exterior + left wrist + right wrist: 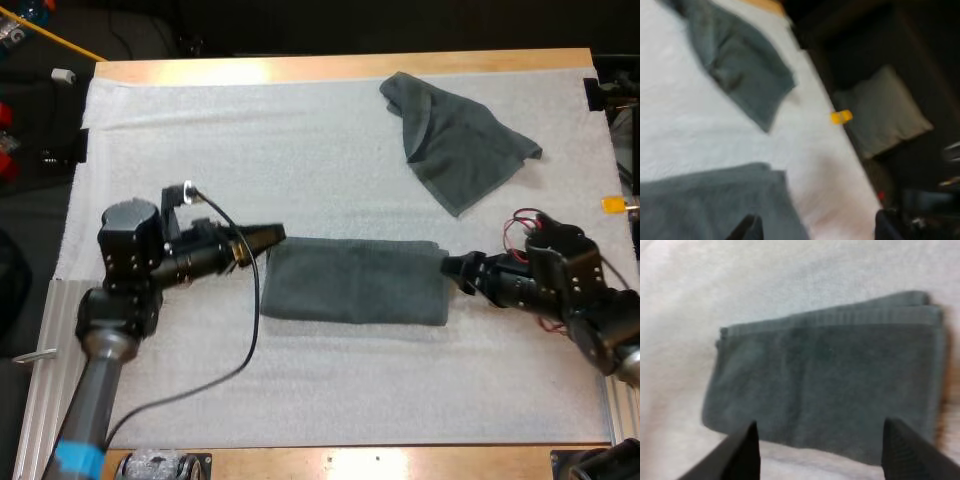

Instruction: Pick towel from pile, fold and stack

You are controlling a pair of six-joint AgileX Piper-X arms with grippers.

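Folded towel (355, 282) lies flat as a long dark grey-green rectangle in the middle of the white mat (250, 130), and from the high view the crumpled towel (455, 140) sits well apart from it, up toward the far right of the wooden counter (350, 68). The left end effector (270, 238) points in at the folded towel's left end, by its far corner. The right end effector (452, 268) noses up to the opposite end, and from here I cannot tell whether either one touches the cloth. Over to the left wrist view: the two black fingers (747, 227) stand wide apart with nothing between them, over the near end of the folded towel, and the crumpled towel spreads on the mat beyond. Now the right wrist view: the fingers (745, 455) here are spread wide too, clear of the cloth. The folded towel stretches lengthwise across the view, its layered edge showing along one long side, with bare mat all around it.
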